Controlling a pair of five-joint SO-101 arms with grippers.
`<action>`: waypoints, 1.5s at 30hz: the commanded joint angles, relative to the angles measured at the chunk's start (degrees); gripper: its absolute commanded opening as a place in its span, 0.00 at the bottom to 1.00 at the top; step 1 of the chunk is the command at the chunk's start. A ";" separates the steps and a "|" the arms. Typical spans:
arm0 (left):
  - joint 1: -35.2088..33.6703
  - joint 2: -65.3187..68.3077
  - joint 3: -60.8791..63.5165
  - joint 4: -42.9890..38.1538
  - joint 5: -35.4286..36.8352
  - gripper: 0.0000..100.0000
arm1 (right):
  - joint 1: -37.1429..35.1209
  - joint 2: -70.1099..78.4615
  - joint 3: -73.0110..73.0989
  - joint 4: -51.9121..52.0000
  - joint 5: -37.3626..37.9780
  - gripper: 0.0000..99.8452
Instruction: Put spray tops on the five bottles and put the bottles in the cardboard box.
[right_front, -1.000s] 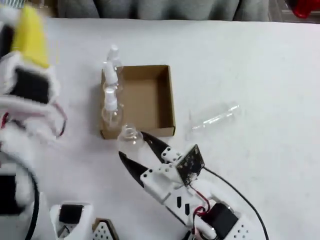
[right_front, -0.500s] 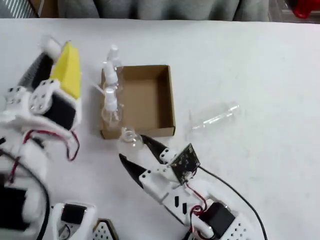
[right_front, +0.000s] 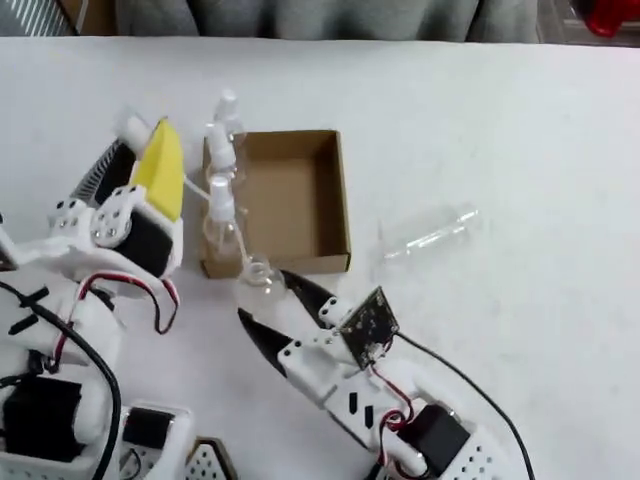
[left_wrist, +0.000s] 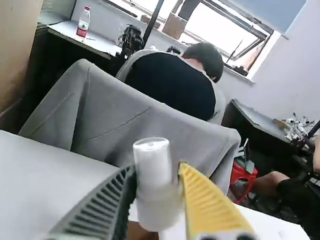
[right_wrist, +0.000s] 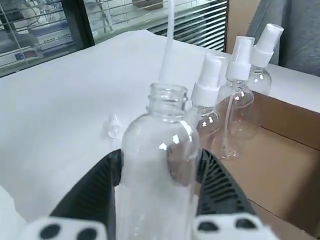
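White plastic spray top (left_wrist: 150, 155) sits pinched between the grey and yellow fingers of the left gripper (left_wrist: 156, 172), its thin white dip tube (right_wrist: 167, 40) reaching down to the open neck of the clear round plastic bottle (right_wrist: 157, 165), though I cannot tell whether it has gone in; that bottle stands upright on the white bench (right_front: 500, 120), just outside the near wall of the brown cardboard box (right_front: 342, 195), clasped at its sides by the black right gripper (right_front: 262, 291); the main risk, as I judge it, is the flexible tube missing the narrow mouth and bending against the rim; a hard or skewed push could also tip the light bottle, twist it in the grip, or seat the top crooked; three clear bottles with white spray tops (right_wrist: 239, 100) stand along the box wall close to the left arm, so a wide swing could knock them; one clear uncapped bottle (right_front: 430, 232) lies on its side on the bench beyond the box, well apart.
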 joint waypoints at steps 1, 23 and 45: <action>0.57 -0.04 1.58 -3.78 1.49 0.06 | 0.40 -0.48 -0.62 -1.45 0.26 0.02; 10.95 -0.48 -1.05 10.90 0.97 0.06 | 0.40 -0.40 2.02 -4.70 0.35 0.02; 14.37 -0.48 9.49 13.45 -3.34 0.06 | 0.40 -0.40 2.02 -4.70 0.35 0.02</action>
